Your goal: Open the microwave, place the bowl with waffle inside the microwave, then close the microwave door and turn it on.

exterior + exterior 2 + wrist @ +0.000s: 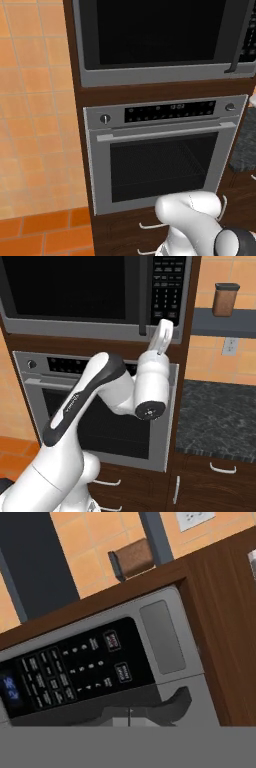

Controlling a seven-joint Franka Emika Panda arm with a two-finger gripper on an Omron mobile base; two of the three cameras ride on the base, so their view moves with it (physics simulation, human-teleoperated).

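The microwave (165, 76) is built into the dark wood column, above the oven. Its black glass door (70, 286) is closed, and the black vertical bar handle (143, 296) stands beside the dark keypad (167, 281). My gripper (165, 325) is raised in front of the microwave's lower right corner, just below the keypad and right of the handle's foot; it is shut with nothing seen in it. The hand view looks at the keypad (75, 672) from close up, rolled sideways. The bowl with waffle is out of view.
A silver oven (160, 150) with two round knobs sits under the microwave. To the right are a dark stone counter (215, 411), a shelf carrying a brown canister (225, 300), a wall outlet (229, 346) and drawers below. Orange tiles cover the wall on the left.
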